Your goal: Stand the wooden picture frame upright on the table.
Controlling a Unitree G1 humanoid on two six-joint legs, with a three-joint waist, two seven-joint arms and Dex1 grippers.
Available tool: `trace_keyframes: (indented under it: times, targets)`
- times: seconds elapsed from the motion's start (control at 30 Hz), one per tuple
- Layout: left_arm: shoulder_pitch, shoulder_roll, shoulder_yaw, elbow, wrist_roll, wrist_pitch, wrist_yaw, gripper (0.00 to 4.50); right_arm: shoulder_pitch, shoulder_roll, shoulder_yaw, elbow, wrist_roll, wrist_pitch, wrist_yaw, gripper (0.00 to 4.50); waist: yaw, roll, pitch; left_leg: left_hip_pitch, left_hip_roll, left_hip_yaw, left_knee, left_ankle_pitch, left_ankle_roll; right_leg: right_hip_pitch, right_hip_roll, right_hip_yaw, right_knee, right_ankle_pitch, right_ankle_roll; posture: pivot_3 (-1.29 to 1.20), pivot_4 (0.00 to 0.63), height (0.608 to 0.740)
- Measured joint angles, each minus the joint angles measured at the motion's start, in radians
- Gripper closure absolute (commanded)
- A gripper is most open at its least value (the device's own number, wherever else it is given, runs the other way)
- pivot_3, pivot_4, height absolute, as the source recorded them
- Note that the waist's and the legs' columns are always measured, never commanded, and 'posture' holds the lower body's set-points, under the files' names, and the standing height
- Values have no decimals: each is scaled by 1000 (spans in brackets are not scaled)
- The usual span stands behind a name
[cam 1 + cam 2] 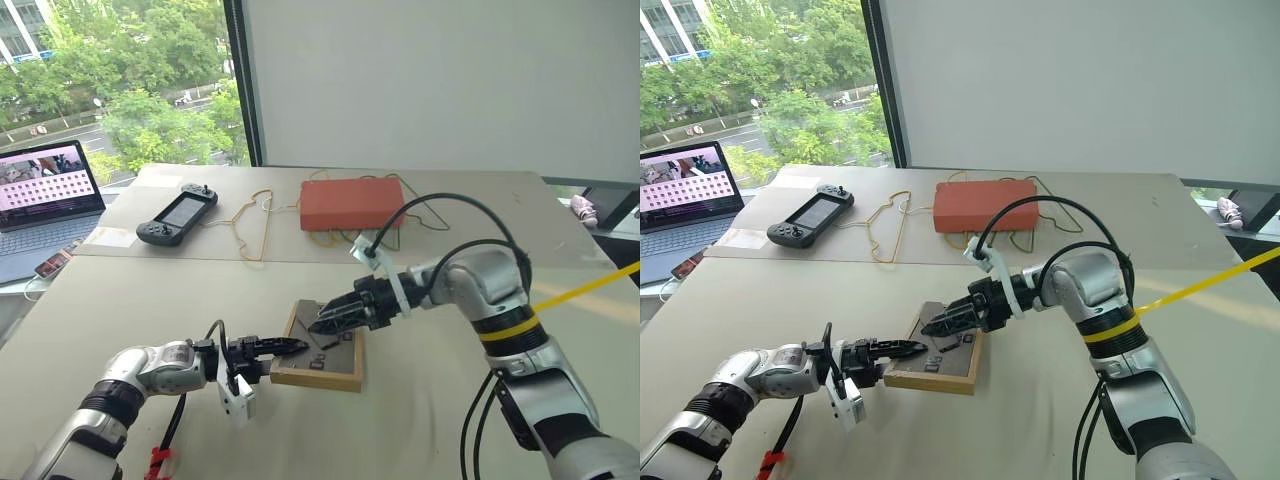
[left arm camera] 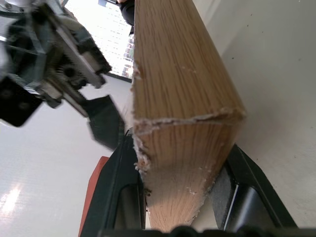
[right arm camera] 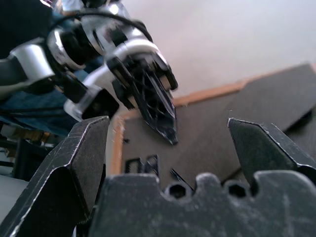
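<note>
**Frame face-down, gripped at one corner, right fingers spread above its back**

The wooden picture frame [image 1: 318, 347] lies flat on the table [image 1: 420, 420], dark grey back upward, near the middle of the table between the two arms. Its long axis runs away from the robot, leaning slightly to the robot's right at the far end; the short near edge shows bare light wood. The black stand [image 1: 952, 338] lies on the back, not clearly raised.

The left gripper [image 1: 283, 347] reaches in level from the robot's left and is clamped on the frame's near-left corner: in the left wrist view both black fingers [image 2: 118, 182] press against the two faces of the wood edge [image 2: 182, 123].

The right gripper [image 1: 932, 326] comes in from the right, pointing down and left over the frame's back. Its fingers [image 3: 86, 148] are spread wide and grasp nothing, with the grey back panel [image 3: 212, 133] visible between them.

Well behind the frame lie an orange-red box [image 1: 350, 203], a handheld game console [image 1: 177, 215] and a laptop [image 1: 45, 195].
</note>
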Motion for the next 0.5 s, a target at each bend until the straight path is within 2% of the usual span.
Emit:
trace_keyframes:
  times: [0.37, 0.5]
  targets:
    - [27, 6, 16, -29, 1, 8, -7, 3273, -24, 18, -11, 213, -75, -150, -9, 37, -13, 0, 0, 1, 0, 0, 0, 0, 0, 0, 0, 0, 1, 0, 0, 0, 150, 740]
    - [31, 9, 16, -36, 1, 7, -9, 3273, 3, 6, -5, 155, -73, -147, -4, 37, -16, 0, 0, 1, 0, 0, 0, 0, 0, 0, 0, 0, 1, 0, 0, 0, 150, 740]
